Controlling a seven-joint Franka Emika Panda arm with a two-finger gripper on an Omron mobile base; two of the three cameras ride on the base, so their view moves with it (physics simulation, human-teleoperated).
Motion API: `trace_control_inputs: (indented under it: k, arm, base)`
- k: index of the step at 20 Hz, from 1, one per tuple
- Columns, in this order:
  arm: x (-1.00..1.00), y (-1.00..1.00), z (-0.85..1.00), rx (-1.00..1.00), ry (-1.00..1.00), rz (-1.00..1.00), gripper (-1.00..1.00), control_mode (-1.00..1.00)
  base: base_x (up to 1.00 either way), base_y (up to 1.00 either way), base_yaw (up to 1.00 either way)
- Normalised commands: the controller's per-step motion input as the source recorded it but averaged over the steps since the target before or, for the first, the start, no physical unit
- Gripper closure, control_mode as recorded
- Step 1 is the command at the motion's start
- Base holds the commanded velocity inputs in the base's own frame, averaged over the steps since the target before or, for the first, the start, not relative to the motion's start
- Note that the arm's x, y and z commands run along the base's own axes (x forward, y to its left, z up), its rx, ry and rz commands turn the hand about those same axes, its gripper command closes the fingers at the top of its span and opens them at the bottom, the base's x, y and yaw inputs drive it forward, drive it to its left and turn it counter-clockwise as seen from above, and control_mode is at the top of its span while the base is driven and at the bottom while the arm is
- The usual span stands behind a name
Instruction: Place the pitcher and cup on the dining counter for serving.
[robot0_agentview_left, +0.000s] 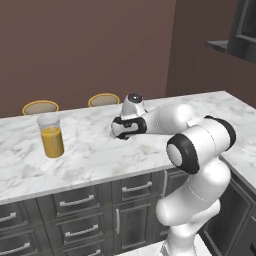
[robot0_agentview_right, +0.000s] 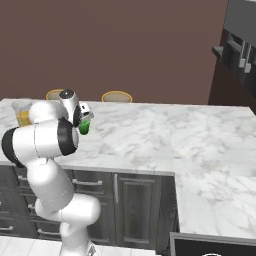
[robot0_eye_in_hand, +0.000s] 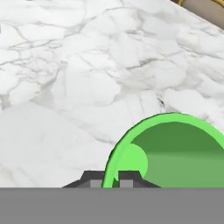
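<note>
Gripper (robot0_eye_in_hand: 109, 180) clamped on the near rim of the cup (robot0_eye_in_hand: 175, 151): in the hand view one dark fingertip (robot0_eye_in_hand: 97, 180) sits outside the green wall and the other inside it, jaws nearly together with just the rim between them. Cup mouth opens away from the fingers, showing its darker green inside.

In the right base view the cup (robot0_agentview_right: 84, 126) hangs below the hand, just above the dining counter (robot0_agentview_right: 165, 135); whether its base touches the marble cannot be told.

Beyond the fingers, bare grey-veined marble.

In the left base view the pitcher (robot0_agentview_left: 51, 135) stands upright on the same counter, well apart from the gripper, about three-quarters full of orange liquid.

Past the far counter edge, two tan-rimmed stools (robot0_agentview_left: 104, 100).
</note>
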Motion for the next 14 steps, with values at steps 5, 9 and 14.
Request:
trace_control_inputs:
  k: [5, 9, 14]
  arm:
    - [0.11, 0.20, -0.42, -0.06, 0.09, 0.00, 1.00, -1.00]
    - [0.11, 0.18, -0.38, -0.06, 0.07, 0.00, 1.00, -1.00]
    - [0.04, 0.09, -0.36, -0.03, 0.02, 0.00, 1.00, -1.00]
  base:
    - [0.00, 0.00, 0.00]
    - [0.00, 0.00, 0.00]
    - [0.00, 0.00, 0.00]
